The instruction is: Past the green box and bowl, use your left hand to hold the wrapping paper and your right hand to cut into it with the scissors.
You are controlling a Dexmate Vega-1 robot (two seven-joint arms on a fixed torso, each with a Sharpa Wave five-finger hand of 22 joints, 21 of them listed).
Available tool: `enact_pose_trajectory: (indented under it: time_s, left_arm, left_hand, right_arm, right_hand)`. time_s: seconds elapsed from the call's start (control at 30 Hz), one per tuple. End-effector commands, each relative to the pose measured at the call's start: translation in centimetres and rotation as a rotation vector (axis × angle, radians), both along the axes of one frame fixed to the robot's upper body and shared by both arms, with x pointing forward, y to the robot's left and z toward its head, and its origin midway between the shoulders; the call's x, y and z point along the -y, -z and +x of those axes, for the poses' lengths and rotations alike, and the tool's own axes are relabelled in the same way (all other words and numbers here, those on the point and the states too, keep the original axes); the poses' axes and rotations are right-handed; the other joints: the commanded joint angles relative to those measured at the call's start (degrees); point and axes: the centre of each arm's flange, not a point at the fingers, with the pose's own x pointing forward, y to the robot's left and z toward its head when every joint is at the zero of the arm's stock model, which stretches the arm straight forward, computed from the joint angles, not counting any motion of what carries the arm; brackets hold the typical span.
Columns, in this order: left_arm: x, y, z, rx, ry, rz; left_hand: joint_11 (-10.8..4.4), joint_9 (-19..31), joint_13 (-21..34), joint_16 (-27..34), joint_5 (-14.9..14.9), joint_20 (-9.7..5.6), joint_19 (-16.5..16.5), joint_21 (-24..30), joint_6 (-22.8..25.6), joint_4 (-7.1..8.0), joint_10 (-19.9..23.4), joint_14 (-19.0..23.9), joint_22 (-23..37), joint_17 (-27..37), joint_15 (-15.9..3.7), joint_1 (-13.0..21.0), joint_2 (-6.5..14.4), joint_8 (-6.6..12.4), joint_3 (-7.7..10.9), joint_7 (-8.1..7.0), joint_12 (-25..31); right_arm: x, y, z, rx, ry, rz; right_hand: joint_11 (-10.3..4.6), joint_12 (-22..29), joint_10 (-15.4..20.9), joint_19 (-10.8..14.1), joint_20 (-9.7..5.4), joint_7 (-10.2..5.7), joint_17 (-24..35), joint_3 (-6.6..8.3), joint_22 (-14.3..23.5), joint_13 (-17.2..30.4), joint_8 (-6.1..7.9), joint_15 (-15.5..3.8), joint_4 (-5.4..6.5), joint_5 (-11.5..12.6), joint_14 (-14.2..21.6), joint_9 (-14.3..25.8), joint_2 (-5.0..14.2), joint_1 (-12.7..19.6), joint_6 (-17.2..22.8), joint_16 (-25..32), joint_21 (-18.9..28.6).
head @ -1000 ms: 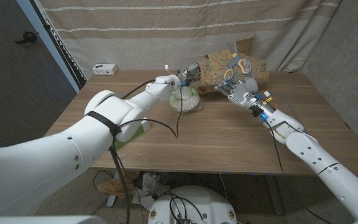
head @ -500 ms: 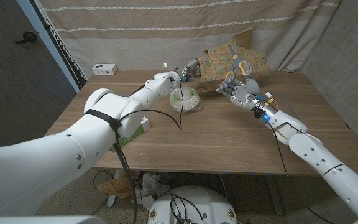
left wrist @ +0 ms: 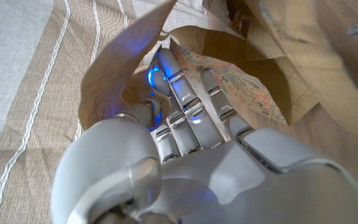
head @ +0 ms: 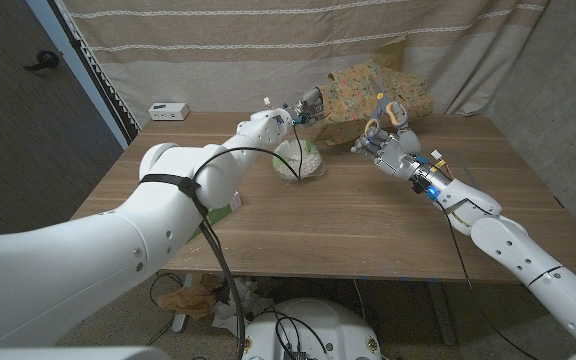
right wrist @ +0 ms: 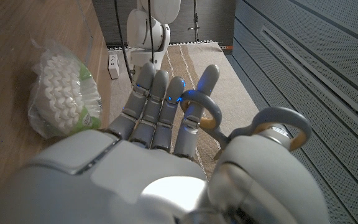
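The left hand [head: 308,103] is gripping the crumpled brown patterned wrapping paper [head: 368,88] and lifting it higher off the table's far edge, while the right hand [head: 386,142], holding the grey-handled scissors [head: 389,110], is closing in to cut.

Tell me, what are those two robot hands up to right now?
Left robot hand holds the wrapping paper. Right robot hand holds the scissors, at the paper. Bowl sits beside, not blocking.

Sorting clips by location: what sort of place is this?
Likely a lab or test room: a wooden table against a hung striped curtain, with cables trailing beneath.
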Motion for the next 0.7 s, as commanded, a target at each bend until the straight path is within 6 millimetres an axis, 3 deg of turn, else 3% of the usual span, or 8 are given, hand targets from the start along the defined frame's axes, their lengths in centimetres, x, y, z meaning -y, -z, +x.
enact_pose_trajectory:
  time_s: [0.03,0.47,0.53,0.7]
  left_arm:
    - [0.3,0.0,0.0,-0.032,-0.003,-0.033]
    - [2.4,0.9,-0.7,0.005,0.07,0.035]
    - [2.8,0.9,-0.9,0.021,0.095,0.047]
    - [3.7,0.9,-1.7,0.08,0.166,0.074]
  left_hand:
    - [-0.1,0.1,0.0,0.6,0.0,-4.82,-0.2,0.4,4.1,-0.35,0.4,0.5,-0.1,0.0,-0.17,0.1,0.7,1.4,0.21,-0.99,0.3]
    - [-0.07,-2.0,-4.5,-1.4,0.1,-4.28,-1.6,1.5,2.1,0.64,-1.0,-6.7,-1.3,-4.5,0.04,-1.2,0.7,-0.65,0.6,-0.91,-2.7]
    - [-0.08,-2.2,-7.0,-1.7,0.2,-4.25,-1.7,2.4,2.0,0.96,-0.1,-12.5,-1.8,-7.7,0.21,-2.1,0.4,-0.79,0.69,-0.71,-3.6]
    - [-0.15,-2.4,-8.7,-1.4,0.2,-4.37,-2.1,3.2,1.1,1.41,0.1,-17.3,-2.3,-10.6,0.33,-3.1,0.4,-1.27,0.77,-0.65,-4.1]
  right_arm:
    - [0.3,0.5,-0.2,0.003,0.004,-0.044]
    - [-1.3,1.3,-0.3,-0.024,-0.067,-0.057]
    - [-1.5,1.4,-0.2,-0.037,-0.082,-0.053]
    - [-2.1,1.6,-0.1,-0.041,-0.108,-0.063]
  right_hand:
    - [0.41,0.3,-0.3,0.2,0.42,3.35,-0.1,-0.28,0.0,0.1,-0.44,-2.5,-0.01,-0.2,0.1,0.1,0.01,-0.7,-0.9,0.0,0.4]
    - [0.67,0.2,-0.5,0.4,0.54,3.6,-0.6,-0.27,-0.1,-0.4,-0.81,-2.16,0.14,-0.3,0.1,0.1,0.15,-1.1,-0.9,-0.1,0.4]
    - [0.71,0.3,-0.5,0.4,0.54,3.58,-0.7,-0.25,-0.1,-0.4,-0.83,-2.23,0.14,-0.3,0.1,0.2,0.17,-1.1,-0.9,-0.1,0.4]
    - [0.73,0.3,-0.5,0.4,0.59,3.55,-0.6,-0.18,-0.2,-0.5,-0.88,-2.23,0.12,-0.3,0.1,0.2,0.28,-1.1,-0.9,0.0,0.4]
